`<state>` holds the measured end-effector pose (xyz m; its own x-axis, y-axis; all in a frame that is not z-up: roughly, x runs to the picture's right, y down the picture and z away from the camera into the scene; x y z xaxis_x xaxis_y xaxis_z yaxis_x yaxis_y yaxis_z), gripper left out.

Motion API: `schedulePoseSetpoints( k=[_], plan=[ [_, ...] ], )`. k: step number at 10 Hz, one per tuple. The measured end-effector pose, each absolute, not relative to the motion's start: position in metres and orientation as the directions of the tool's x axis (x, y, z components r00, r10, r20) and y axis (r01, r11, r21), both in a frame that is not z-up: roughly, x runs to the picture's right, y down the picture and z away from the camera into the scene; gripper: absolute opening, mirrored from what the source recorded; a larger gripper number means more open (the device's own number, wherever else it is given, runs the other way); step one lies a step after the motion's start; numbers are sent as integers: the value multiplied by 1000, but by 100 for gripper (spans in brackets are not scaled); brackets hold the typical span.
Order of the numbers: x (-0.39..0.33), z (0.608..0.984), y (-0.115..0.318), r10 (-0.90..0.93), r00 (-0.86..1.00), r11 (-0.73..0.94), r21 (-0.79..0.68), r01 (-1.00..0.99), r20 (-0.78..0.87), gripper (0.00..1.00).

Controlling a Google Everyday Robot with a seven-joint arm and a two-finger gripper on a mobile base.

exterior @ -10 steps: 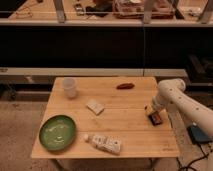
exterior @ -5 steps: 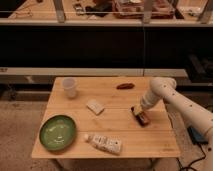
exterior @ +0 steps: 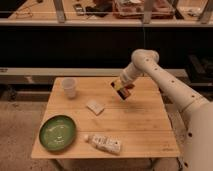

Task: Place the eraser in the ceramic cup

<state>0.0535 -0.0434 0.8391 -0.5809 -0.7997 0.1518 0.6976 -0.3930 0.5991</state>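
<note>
The eraser (exterior: pixel 122 92), a small dark block with an orange and pale band, is held in my gripper (exterior: pixel 120 86), lifted above the back right part of the wooden table (exterior: pixel 135 125). The gripper is shut on it. The ceramic cup (exterior: pixel 69 88), small and whitish, stands upright at the table's back left, well to the left of the gripper and apart from it.
A pale flat block (exterior: pixel 95 106) lies mid-table between cup and gripper. A round green plate (exterior: pixel 58 132) sits at the front left. A white patterned carton (exterior: pixel 105 143) lies near the front edge. Dark shelving runs behind the table.
My arm has swung left and toward the back of the table, carrying the eraser from near the right edge to over the back middle-right.
</note>
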Motion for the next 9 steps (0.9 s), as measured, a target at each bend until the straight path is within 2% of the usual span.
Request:
schedulePoseSetpoints(
  k=[2,4,6,9],
  plan=[
    [5,832,-75,-780,-617,-431,628,648,100,0],
    [-44,807,-104,-750,-661,-478,667,572,28,0],
    [-75,793,-111,-721,-693,-507,689,518,-9,0],
    [-72,794,-110,-722,-692,-506,687,522,-5,0]
  ],
)
